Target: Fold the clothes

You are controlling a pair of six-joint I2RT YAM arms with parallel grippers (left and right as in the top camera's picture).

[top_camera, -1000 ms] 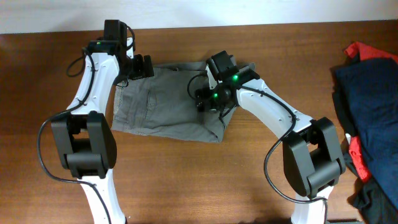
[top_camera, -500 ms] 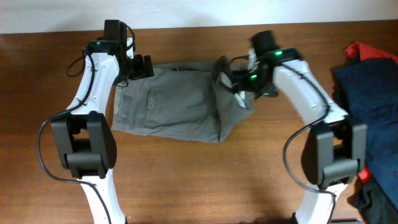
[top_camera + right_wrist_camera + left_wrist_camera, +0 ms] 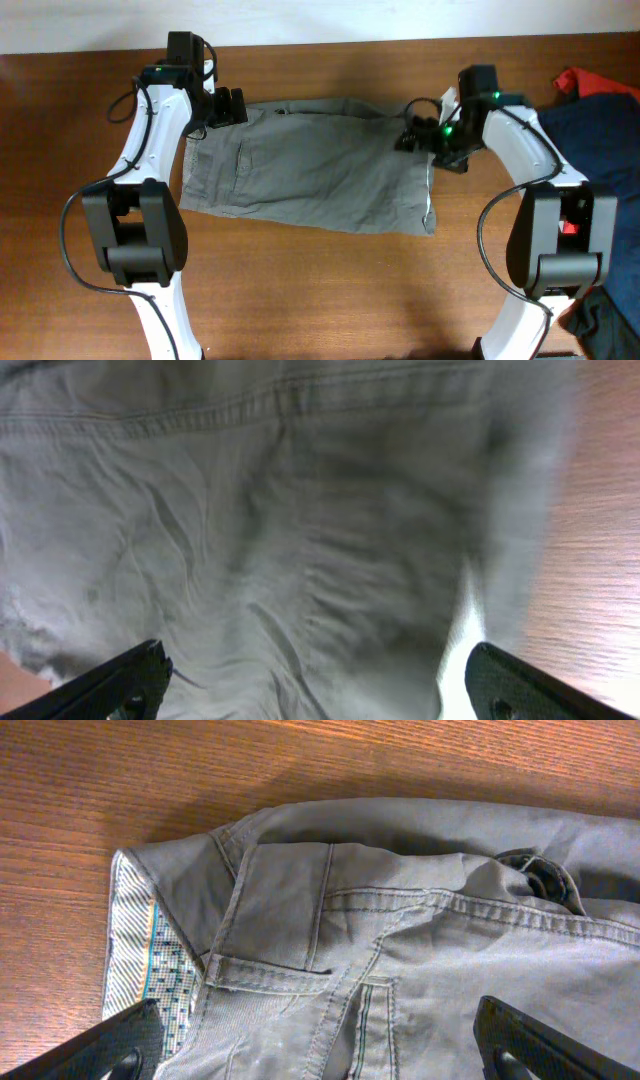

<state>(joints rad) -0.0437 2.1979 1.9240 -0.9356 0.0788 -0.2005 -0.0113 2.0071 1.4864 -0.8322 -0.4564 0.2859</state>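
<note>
The grey-olive shorts [image 3: 300, 170] lie spread flat on the wooden table [image 3: 330, 300], waistband to the left with its pale patterned lining [image 3: 140, 950] showing. My left gripper [image 3: 228, 107] hovers over the waistband's top left corner, jaws [image 3: 325, 1045] wide open with cloth [image 3: 400, 940] below them. My right gripper [image 3: 425, 138] is at the shorts' upper right edge, jaws [image 3: 320, 685] wide open above the cloth [image 3: 300, 530], which is blurred here. The pale hem edge [image 3: 432, 205] runs down the right side.
A navy blue garment [image 3: 600, 150] with a red cloth [image 3: 580, 80] under it is piled at the table's right edge. Dark fabric [image 3: 600, 320] lies at the lower right. The table's back edge meets a white wall [image 3: 400, 20].
My right gripper has swung right from the middle of the shorts, carrying the folded-over half with it. That half now lies spread open. The left arm has not moved.
</note>
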